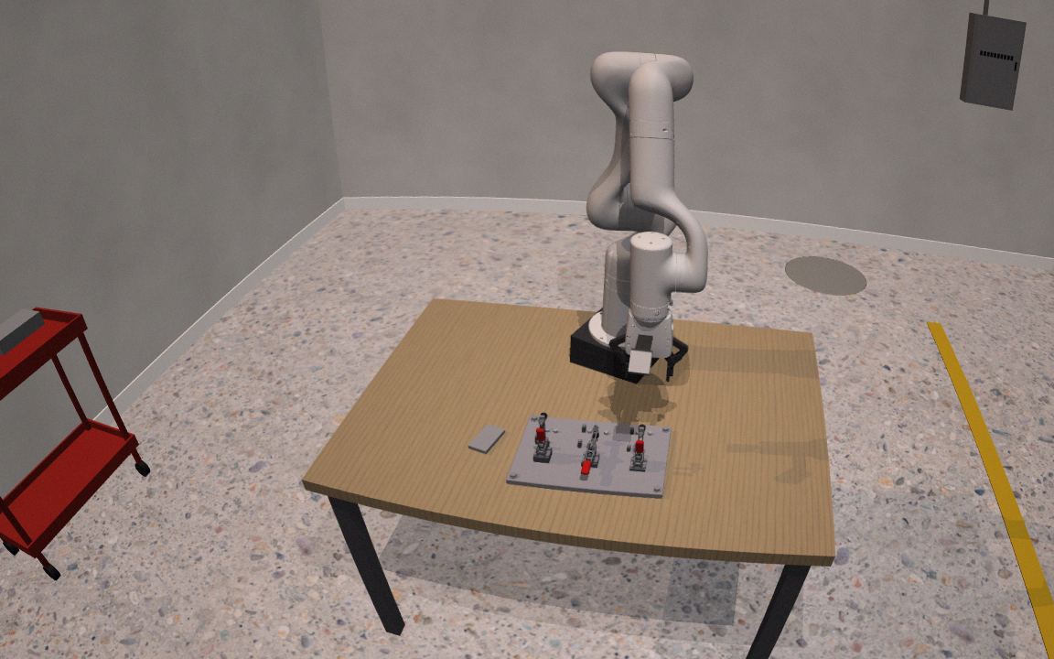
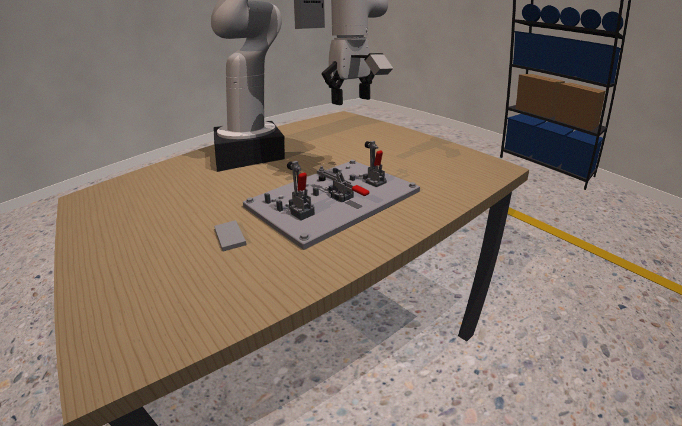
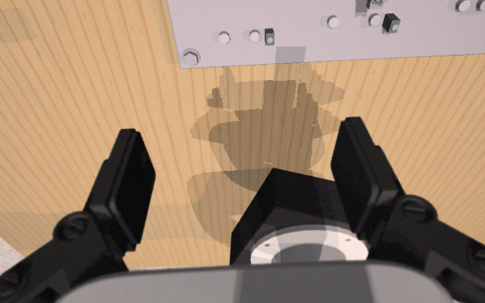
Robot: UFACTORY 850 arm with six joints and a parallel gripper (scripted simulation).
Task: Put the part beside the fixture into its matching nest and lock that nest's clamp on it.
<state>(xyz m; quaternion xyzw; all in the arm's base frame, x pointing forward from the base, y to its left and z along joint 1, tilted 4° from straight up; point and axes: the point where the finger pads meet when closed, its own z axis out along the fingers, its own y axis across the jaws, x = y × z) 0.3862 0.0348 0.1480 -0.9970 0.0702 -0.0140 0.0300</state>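
Observation:
The part, a flat grey plate, lies on the table left of the fixture plate. The left clamp and the right clamp stand open, bars and red handles up. The middle clamp has its bar lowered and its red handle low; whether it is locked I cannot tell. No part shows in any nest. My gripper is open and empty, high above the table behind the fixture.
The black robot base stands behind the fixture. Small dark blocks and round pads rise from the fixture plate, with bolts at its corners. A red cart stands off to the left, and a shelf rack stands at the back right.

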